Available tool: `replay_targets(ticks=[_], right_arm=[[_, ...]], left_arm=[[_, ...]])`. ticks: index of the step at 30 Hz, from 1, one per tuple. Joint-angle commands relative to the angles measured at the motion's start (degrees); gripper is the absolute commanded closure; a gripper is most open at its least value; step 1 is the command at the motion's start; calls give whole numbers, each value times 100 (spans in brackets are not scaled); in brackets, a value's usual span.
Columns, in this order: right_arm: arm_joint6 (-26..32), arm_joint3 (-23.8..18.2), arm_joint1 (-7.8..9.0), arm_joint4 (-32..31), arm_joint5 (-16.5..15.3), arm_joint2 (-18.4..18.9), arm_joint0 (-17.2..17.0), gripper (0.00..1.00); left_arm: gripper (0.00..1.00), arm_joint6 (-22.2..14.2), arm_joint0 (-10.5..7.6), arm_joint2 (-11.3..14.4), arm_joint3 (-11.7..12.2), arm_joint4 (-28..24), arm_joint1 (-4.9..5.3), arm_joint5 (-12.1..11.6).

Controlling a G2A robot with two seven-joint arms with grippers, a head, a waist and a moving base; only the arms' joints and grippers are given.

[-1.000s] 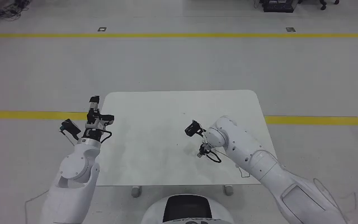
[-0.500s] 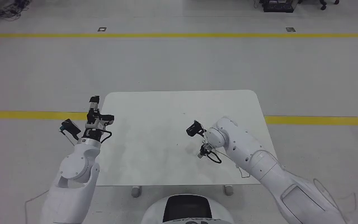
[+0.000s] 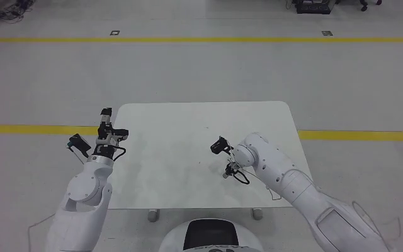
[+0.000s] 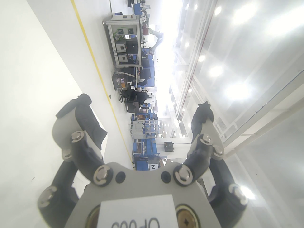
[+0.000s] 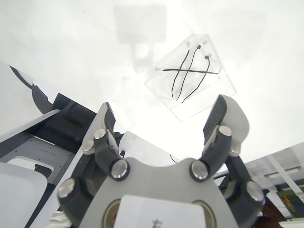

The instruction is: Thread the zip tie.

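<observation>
Several black zip ties [image 5: 190,72] lie crossed inside a clear shallow tray [image 5: 228,84] on the white table [image 3: 176,138]. My right gripper [image 5: 163,115] hangs open just short of the tray's near edge, with nothing between its ribbed pads [image 5: 215,115]. The right arm [image 3: 258,157] is over the table's right half. My left gripper [image 4: 142,112] is open and empty, pointing away from the table toward the room. In the top view the left gripper [image 3: 107,123] is at the table's left edge.
The white table has rounded corners and a bare surface [image 3: 170,164] between the two arms. A thin black cable [image 3: 239,176] loops under the right wrist. Yellow floor lines [image 3: 201,40] run behind the table.
The right wrist has drifted slightly to the right over the table. The left arm has not moved.
</observation>
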Motion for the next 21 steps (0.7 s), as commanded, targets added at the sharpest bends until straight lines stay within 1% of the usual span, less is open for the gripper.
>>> replay_targets(ticks=[1, 9, 11, 12, 14, 17, 21], right_arm=[[35, 9, 5, 20, 11, 35, 2, 0], [62, -107, 41, -123, -6, 104, -50, 0], [63, -149, 56, -154, -1, 138, -79, 15], [61, -166, 63, -164, -1, 153, -93, 29], [33, -200, 77, -182, -1, 190, -120, 51], [-5, -248, 96, -212, -9, 237, -166, 56], [-68, -263, 105, -249, -40, 260, -206, 59]], left_arm=[[0, 0, 0, 0, 0, 0, 0, 0], [0, 0, 0, 0, 0, 0, 0, 0], [0, 0, 0, 0, 0, 0, 0, 0], [0, 0, 0, 0, 0, 0, 0, 0], [0, 0, 0, 0, 0, 0, 0, 0], [0, 0, 0, 0, 0, 0, 0, 0], [0, 0, 0, 0, 0, 0, 0, 0]])
